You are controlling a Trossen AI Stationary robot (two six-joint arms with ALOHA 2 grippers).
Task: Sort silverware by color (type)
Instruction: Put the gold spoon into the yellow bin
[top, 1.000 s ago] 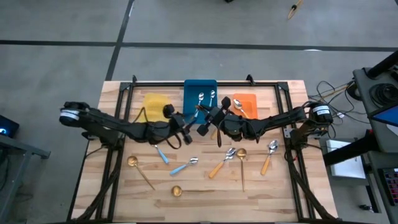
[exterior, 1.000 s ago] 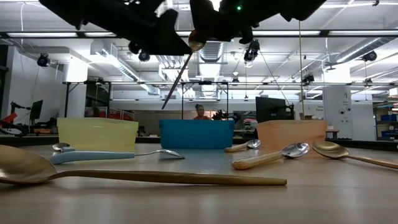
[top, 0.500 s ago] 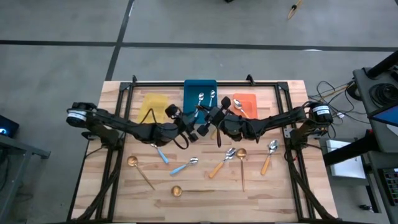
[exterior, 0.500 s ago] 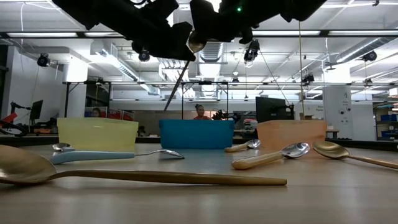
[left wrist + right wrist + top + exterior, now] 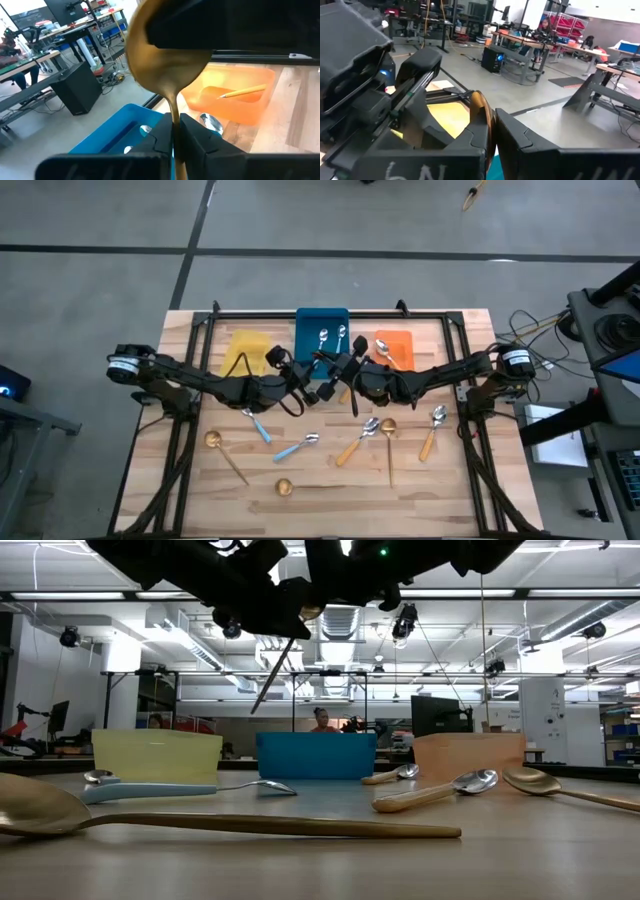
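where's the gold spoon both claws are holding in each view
High view: the gold spoon is between the left claw and right claw, over the front part of the blue bin.
Low view: gold spoon hangs slanted near the top, above the blue bin.
Left wrist view: its bowl fills the upper middle.
Right wrist view: edge-on, centre.
Shared landmark: the blue bin.

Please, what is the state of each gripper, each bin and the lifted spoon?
gold spoon: in the air, held by both grippers.
left gripper: shut on the gold spoon's handle.
right gripper: shut on its bowl.
blue bin: holds two spoons.
orange bin: holds one spoon.
yellow bin: partly hidden by the left arm.
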